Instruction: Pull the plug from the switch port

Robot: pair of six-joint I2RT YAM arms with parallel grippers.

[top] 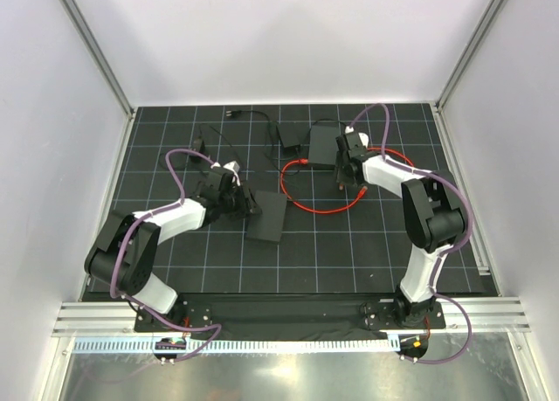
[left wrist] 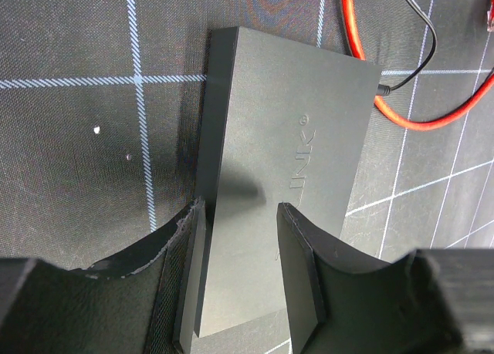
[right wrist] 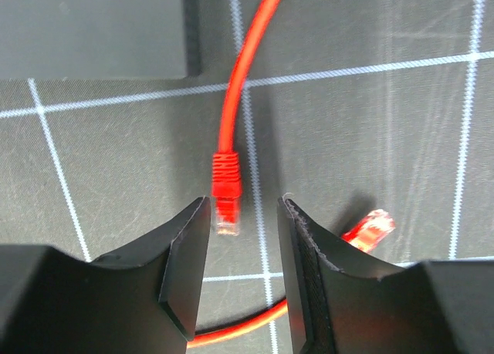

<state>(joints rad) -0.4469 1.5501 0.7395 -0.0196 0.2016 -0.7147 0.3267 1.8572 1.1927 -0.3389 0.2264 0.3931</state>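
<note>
Red plug looks unplugged, lying on desk between right gripper jaws, which stand apart, no contact. Black box at plug's 11 o'clock. Plug likely light, rigid, latch tab fragile; cable limp, so grip ribbed boot. Left gripper jaws straddle switch; clamped or not, cannot tell.

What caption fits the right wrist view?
Open right gripper around a loose red plug, a dark box lying beyond it.

Left arm and right arm: white link shells are joined by black joint housings. A purple cable is run up each arm from the black base plate. Left gripper fingers are matte black, with one edge chipped pale.
</note>
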